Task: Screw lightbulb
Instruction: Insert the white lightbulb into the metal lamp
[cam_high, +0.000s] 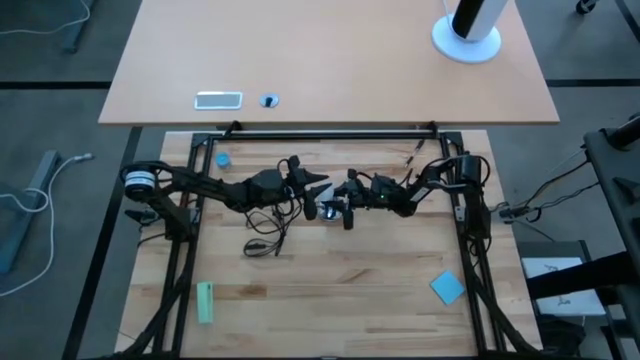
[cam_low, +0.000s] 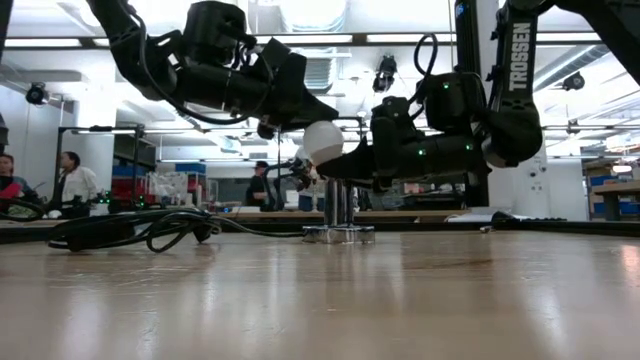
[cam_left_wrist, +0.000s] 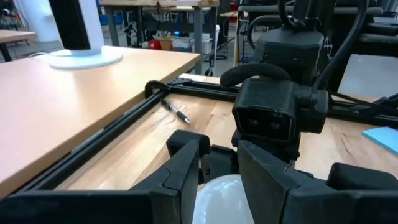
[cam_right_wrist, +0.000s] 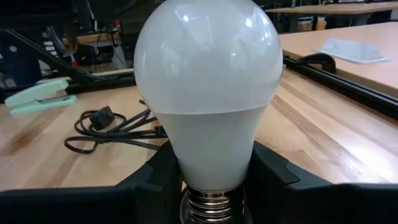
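lightbulb (cam_right_wrist: 205, 93) mid-counter, held aloft between both arms. right hand (cam_right_wrist: 208, 180) clamps its neck; left hand (cam_left_wrist: 217, 180) half closed just above the glass head. long axis runs roughly upright.

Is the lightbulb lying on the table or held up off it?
Held up. The lightbulb hangs above the wood table, gripped between the right gripper fingers.

The lightbulb (cam_right_wrist: 205, 93) screw base runs off the right wrist view's edge, and its head fills much of the view.
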